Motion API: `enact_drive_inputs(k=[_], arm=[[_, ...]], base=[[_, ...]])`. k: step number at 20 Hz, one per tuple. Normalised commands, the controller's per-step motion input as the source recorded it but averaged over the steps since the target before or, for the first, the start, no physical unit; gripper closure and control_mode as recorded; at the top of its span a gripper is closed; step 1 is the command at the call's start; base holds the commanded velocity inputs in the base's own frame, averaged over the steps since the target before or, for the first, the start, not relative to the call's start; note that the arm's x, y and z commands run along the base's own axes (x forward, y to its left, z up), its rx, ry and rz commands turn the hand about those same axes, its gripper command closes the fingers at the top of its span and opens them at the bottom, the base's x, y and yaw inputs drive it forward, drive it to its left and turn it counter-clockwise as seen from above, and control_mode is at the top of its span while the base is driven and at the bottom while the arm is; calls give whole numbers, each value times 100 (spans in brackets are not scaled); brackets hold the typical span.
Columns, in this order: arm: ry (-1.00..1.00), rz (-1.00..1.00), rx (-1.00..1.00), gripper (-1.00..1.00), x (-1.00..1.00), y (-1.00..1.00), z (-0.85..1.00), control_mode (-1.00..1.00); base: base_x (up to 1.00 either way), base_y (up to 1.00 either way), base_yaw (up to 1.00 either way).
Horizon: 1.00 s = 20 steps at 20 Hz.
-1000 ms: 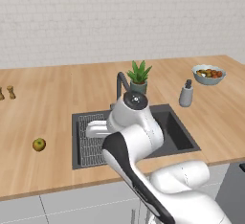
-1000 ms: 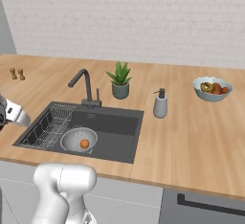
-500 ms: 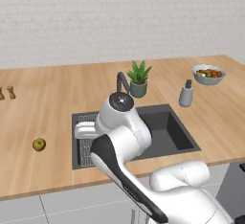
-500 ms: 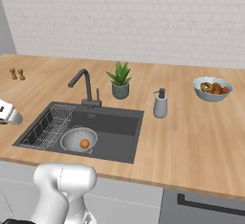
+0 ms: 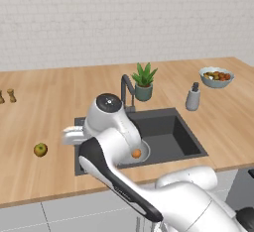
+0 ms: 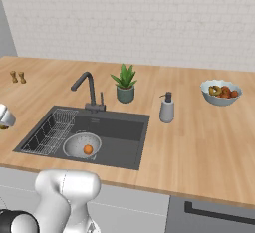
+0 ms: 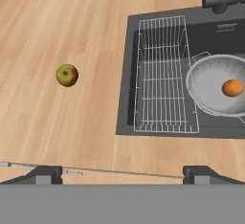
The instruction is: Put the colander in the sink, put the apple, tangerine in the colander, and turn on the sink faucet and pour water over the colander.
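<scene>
Small orange tangerine is already sat in the pale perforated colander; yellow-green apple lies on the wooden worktop. Jaws spread wide, nothing held. The round apple could easily get nudged away if approached off-centre.

Pale perforated colander sitting in dark sink, orange tangerine inside. Yellow-green, red-blushed apple alone on wood surface, well apart. Dark gooseneck faucet behind basin.

tangerine in colander, apple on counter
</scene>
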Motion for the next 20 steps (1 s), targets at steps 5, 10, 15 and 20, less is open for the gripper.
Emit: enact_drive_inputs(k=[5,10,15,20], arm=[[1,5,0,-100,0,38,-6,-100],[1,4,0,-100,1,28,-2,-100],[1,2,0,-100,4,25,0,-100],[0,1,0,-100,1,30,-5,-100]], base=[[0,0,0],[0,0,0],[0,0,0],[0,0,0]])
